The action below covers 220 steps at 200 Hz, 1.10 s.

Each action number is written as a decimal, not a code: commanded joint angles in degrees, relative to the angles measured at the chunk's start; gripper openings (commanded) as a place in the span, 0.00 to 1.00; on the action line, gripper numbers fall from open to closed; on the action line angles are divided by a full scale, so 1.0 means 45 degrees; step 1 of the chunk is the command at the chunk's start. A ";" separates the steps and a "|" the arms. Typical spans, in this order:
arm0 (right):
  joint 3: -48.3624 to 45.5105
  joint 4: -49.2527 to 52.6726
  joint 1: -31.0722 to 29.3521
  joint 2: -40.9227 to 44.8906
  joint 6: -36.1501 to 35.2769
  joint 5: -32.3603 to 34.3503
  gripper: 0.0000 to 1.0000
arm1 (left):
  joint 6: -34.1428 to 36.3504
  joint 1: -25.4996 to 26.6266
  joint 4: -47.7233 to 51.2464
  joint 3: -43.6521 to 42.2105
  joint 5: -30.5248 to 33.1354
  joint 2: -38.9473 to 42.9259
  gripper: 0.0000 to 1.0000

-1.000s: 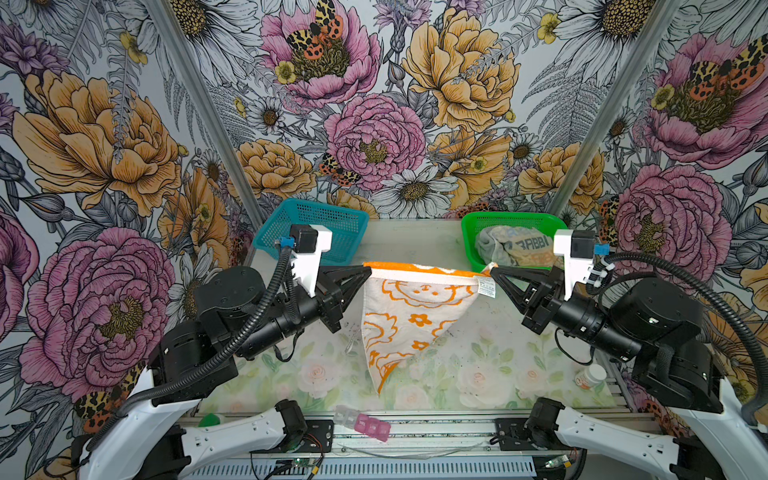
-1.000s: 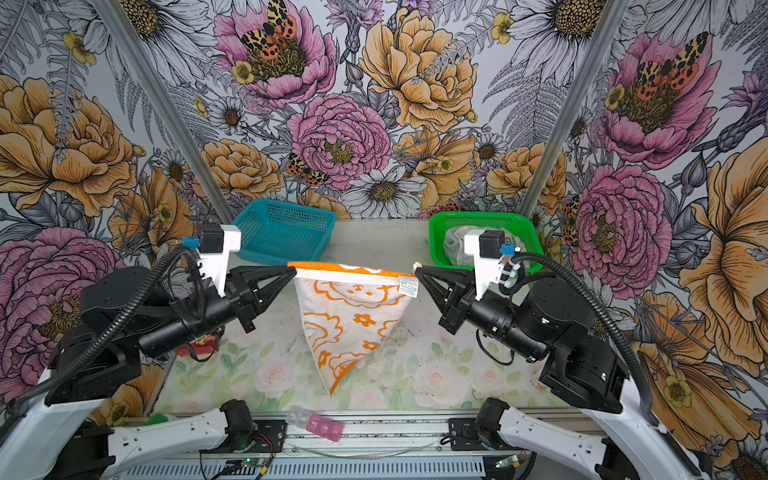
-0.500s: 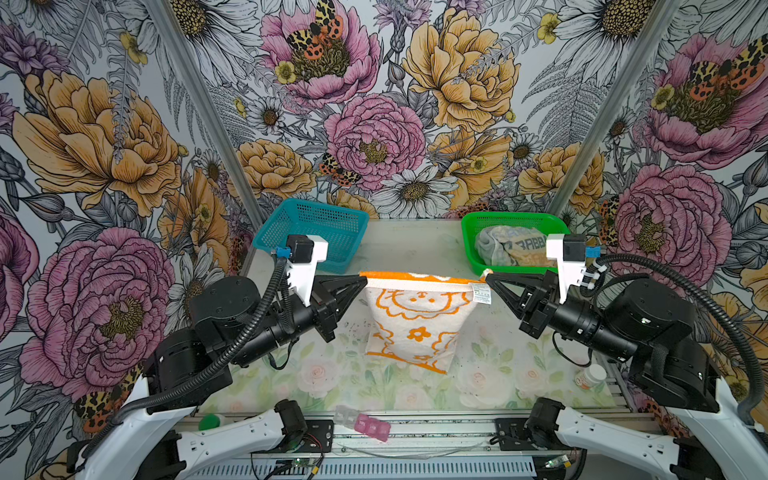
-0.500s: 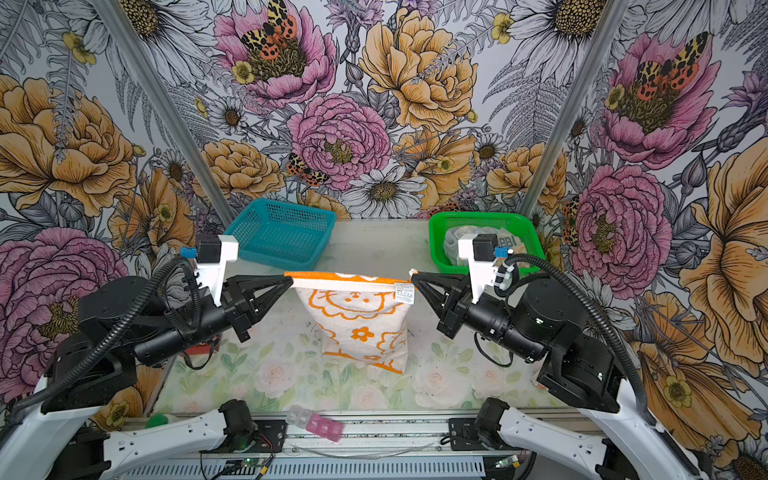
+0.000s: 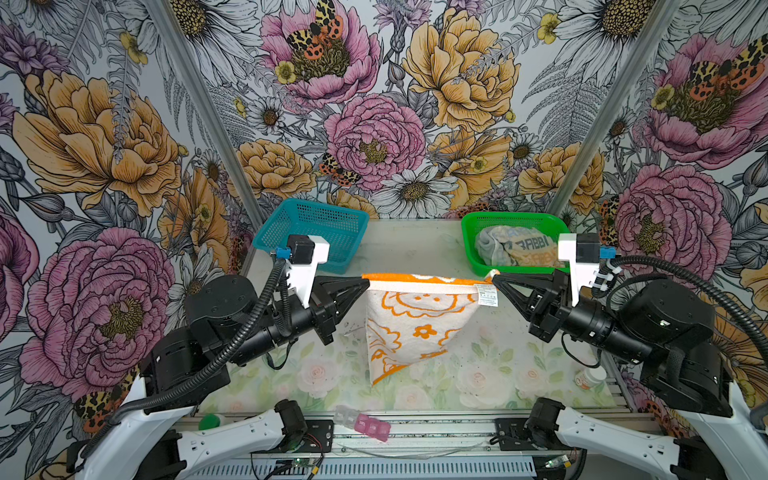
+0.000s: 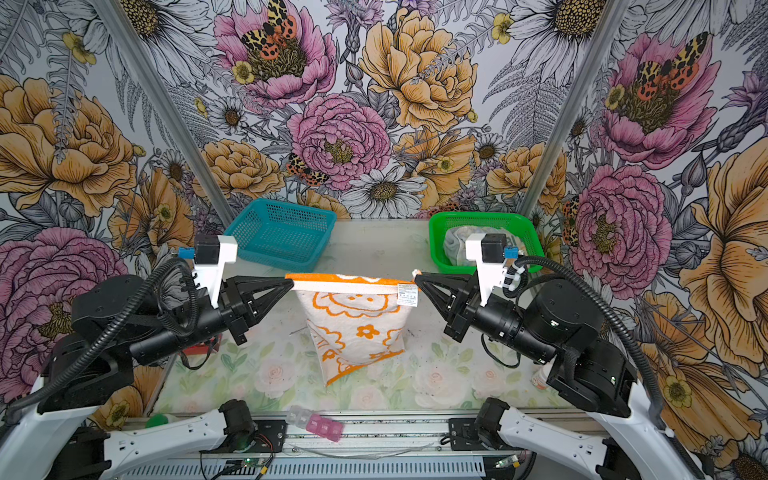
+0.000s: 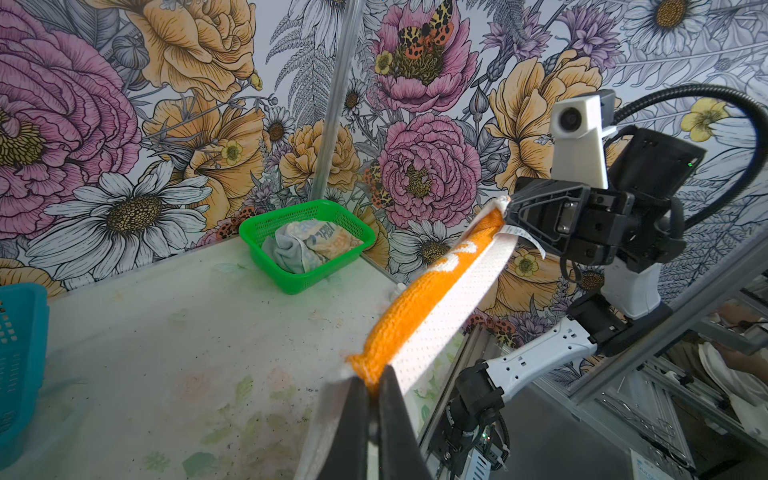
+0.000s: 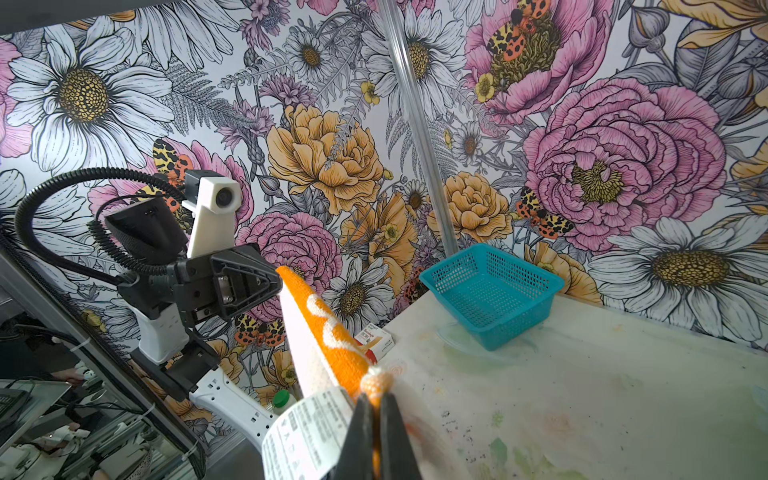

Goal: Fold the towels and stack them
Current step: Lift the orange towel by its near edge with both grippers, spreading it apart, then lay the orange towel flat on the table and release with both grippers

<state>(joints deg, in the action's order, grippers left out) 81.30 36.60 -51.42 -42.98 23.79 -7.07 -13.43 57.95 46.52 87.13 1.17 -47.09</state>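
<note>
1. Hanging above the table (image 5: pixel 415 249) in both top views, the orange towel (image 5: pixel 415 328) is stretched level by its top edge, and its flowered face droops to a point. The left gripper (image 5: pixel 368 284) pinches one upper corner and the right gripper (image 5: pixel 493 279) the other, each with its jaws pressed together on the cloth. A white care label (image 5: pixel 487 295) dangles just beside the right gripper, with print too small to read. At the back right, the green basket (image 5: pixel 469 245) holds the crumpled striped towel (image 5: pixel 528 249), where the letters "ABBI" can be read. A pale grey towel (image 5: pixel 484 245) is bunched against it. The blue basket (image 5: pixel 266 245) stands at the back left.

2. In the left wrist view, the left gripper's black tips (image 7: pixel 372 376) clamp the rolled orange hem. The hem runs taut to the right gripper (image 7: pixel 508 208), and the care label (image 7: pixel 523 237) hangs below it. In the green basket (image 7: pixel 249 232), the striped towel's lettering is blurred.

3. In the right wrist view, the right gripper (image 8: pixel 376 401) nips the knotted orange corner. The care label (image 8: pixel 307 432) carries lines of fine black print that cannot be read. The hem rises to the left gripper (image 8: pixel 279 280). A small red-and-white box (image 8: pixel 376 338) lies at the table's edge, and its writing is unreadable.
</note>
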 commanded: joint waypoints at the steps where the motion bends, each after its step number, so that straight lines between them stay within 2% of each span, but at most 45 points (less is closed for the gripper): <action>1: 0.0699 -0.0066 0.0094 0.0728 -0.0591 -0.0553 0.00 | 0.0694 -0.0132 0.0024 0.0711 -0.0415 0.0411 0.00; 26: 0.0728 -0.0086 0.0079 0.0993 -0.0875 -0.0961 0.00 | 0.0991 -0.0144 0.0023 0.0870 -0.0826 0.0579 0.00; 62: 0.0301 -0.0086 0.0095 0.1364 -0.1197 0.0479 0.00 | 0.1051 -0.0134 0.0033 0.0724 -0.0484 0.0645 0.00; 104: -0.0740 -0.0101 0.0081 0.1298 -0.1460 0.4074 0.00 | 0.1035 -0.0139 -0.0005 -0.0082 0.2292 0.0240 0.00; 111: -0.0895 -0.0116 0.0096 0.1210 -0.1576 0.4535 0.00 | 0.1024 -0.0162 -0.0068 -0.0224 0.3054 0.0084 0.00; 137: -0.1536 -0.0316 0.0098 0.0763 -0.2048 0.5930 0.00 | 0.0935 -0.0389 -0.0596 -0.0872 0.4463 -0.0527 0.00; 160: -0.2519 -0.1207 0.0136 0.0313 -0.2551 0.6882 0.00 | 0.0358 -0.1390 -0.1578 -0.2056 0.4809 -0.0905 0.00; 194: -0.4883 -0.4370 0.0584 -0.0195 -0.3263 0.7589 0.00 | -0.0889 -0.3706 -0.3468 -0.4162 0.3855 -0.1154 0.00; 220: -0.6055 -0.6249 0.1782 -0.0977 -0.3144 0.7254 0.00 | -0.1156 -0.5216 -0.5352 -0.5521 0.2665 -0.1560 0.00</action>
<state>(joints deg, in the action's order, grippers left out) 56.49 18.72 -48.75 -46.89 11.51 17.65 -15.73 41.23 31.16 65.67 10.09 -54.11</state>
